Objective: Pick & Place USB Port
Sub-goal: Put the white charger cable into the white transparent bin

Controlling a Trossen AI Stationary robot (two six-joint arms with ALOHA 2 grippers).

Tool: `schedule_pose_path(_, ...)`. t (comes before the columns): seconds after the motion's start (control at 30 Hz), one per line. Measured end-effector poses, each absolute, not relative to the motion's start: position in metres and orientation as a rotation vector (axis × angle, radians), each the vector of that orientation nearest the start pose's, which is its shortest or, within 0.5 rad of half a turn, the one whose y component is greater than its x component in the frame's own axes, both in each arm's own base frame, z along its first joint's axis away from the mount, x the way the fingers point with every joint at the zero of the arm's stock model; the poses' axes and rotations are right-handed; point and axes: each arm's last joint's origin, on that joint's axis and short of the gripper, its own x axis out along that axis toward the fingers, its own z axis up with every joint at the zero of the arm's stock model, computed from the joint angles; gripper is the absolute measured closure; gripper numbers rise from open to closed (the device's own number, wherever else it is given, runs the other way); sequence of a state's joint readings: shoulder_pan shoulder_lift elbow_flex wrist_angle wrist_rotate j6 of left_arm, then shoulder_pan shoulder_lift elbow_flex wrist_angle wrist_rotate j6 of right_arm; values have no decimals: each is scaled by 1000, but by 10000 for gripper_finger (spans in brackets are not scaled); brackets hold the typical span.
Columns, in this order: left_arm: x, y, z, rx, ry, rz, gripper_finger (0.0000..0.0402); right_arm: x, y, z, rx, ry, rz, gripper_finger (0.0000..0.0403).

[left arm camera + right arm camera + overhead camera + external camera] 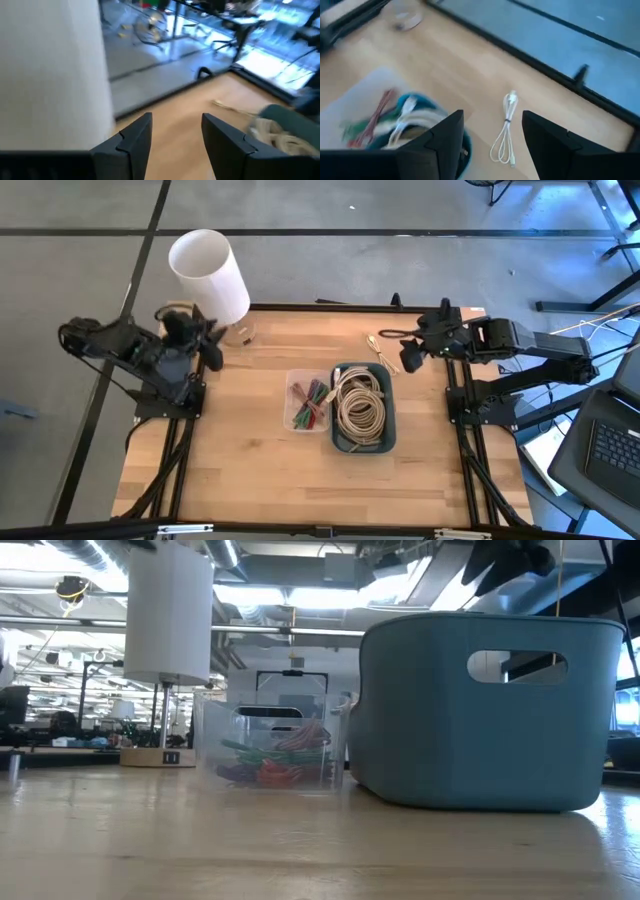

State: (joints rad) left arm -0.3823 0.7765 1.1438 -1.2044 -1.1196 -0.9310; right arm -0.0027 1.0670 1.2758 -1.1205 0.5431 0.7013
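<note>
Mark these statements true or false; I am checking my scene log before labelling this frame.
1. The teal plastic bin holds coiled beige cables. True.
2. The loose white cable lies inside the bin. False: it lies on the wooden table, beside the bin.
3. The right gripper is open and empty. True.
4. The left gripper grips a cable. False: it is open, holding nothing.
5. The clear plastic box holds coloured ties. True.

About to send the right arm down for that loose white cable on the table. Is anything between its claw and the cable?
Nothing visible. The right claw is open above bare wood, with the white cable lying alone ahead of it. The blue bin sits off to the side, apart from the cable.
</note>
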Motion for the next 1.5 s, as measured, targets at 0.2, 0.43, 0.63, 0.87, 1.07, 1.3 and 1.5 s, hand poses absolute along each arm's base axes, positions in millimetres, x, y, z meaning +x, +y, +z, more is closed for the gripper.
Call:
schedule_pose_path(0.2,109,-22,322,-417,108,755,237,189,-44,344,548,842,-971,197)
schedule_pose_path(0.43,124,-28,313,-405,15,690,240,205,-91,283,608,1137,-943,197)
schedule_pose_path(0.63,129,-31,317,-385,1,657,242,216,-131,238,639,1163,-902,197)
schedule_pose_path(0.87,130,-31,320,-412,-24,648,242,227,-158,195,696,1184,-833,197)
schedule_pose_path(1.07,130,-31,321,-423,-33,643,240,240,-166,161,714,1232,-784,197)
schedule_pose_path(1.3,130,-31,321,-425,-34,643,244,250,-171,135,757,1258,-739,197)
schedule_pose_path(1.5,130,-31,321,-430,-36,643,241,250,-172,131,753,1275,-749,238)
